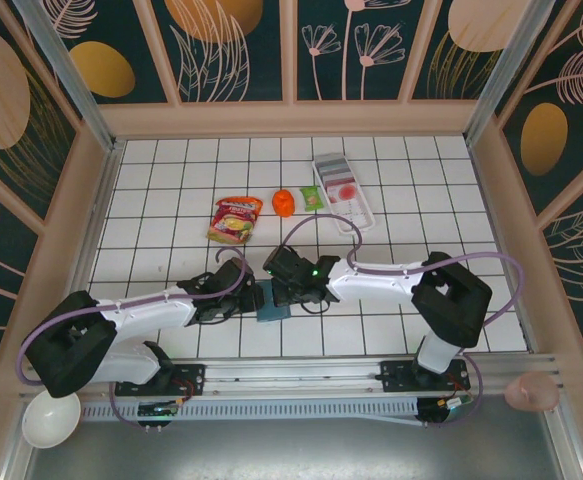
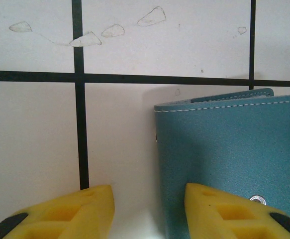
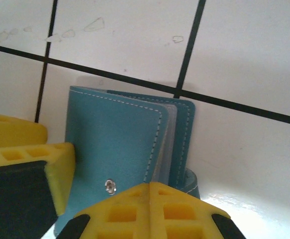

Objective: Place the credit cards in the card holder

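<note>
The wallet (image 1: 271, 308) lies by the bench's near edge, between my pincers. My right pincer (image 3: 149, 188) is clenched, tips together over its cover; whether it nips the flap I cannot tell. My left pincer (image 2: 148, 199) stands released, astride the wallet's side edge. The cards (image 1: 339, 185) lie in a tray (image 1: 357, 217) toward the far edge, nearer my right arm.

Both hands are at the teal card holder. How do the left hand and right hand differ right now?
The left hand is open, fingers apart; the right hand is shut, fingertips pressed together. The left hand straddles the card holder's side edge, one finger over the leather and one over bare tile; the right hand's closed tips sit over the cover beside the snap button. The left hand reaches in from the left, the right hand from the right. Both have yellow fingers and sit low at the card holder.
</note>
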Robot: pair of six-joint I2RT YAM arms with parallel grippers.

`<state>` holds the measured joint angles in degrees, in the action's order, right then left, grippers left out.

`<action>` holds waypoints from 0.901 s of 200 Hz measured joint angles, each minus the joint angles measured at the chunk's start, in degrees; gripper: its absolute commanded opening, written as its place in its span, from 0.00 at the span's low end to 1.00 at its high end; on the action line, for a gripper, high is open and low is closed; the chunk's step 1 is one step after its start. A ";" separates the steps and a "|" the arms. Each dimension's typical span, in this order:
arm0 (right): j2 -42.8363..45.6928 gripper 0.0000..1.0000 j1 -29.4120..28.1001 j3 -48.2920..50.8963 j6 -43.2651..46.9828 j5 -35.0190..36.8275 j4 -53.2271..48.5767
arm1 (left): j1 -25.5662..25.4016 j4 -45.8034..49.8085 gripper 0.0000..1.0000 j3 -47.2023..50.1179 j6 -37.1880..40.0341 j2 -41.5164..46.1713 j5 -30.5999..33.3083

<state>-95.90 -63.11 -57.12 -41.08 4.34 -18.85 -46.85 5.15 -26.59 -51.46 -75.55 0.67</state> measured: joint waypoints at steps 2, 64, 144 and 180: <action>0.00 0.00 0.00 0.00 -0.09 -0.13 0.17 | 0.00 0.00 0.44 0.00 0.00 0.00 0.00; 0.02 0.00 0.20 1.25 -3.50 -2.82 4.42 | 0.02 -0.02 0.44 0.00 0.00 -0.04 -0.04; -0.20 0.00 1.57 5.90 -9.57 -6.56 12.94 | 0.02 -0.07 0.45 0.00 -0.07 0.33 -0.24; -0.22 0.00 2.40 7.91 -12.07 -7.39 16.02 | 0.02 -1.27 0.45 0.96 -0.46 1.16 -0.44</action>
<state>-96.12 -60.71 -49.21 -53.15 -3.05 -2.83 -46.83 3.88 -25.63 -51.92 -74.39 0.23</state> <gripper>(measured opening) 0.061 0.447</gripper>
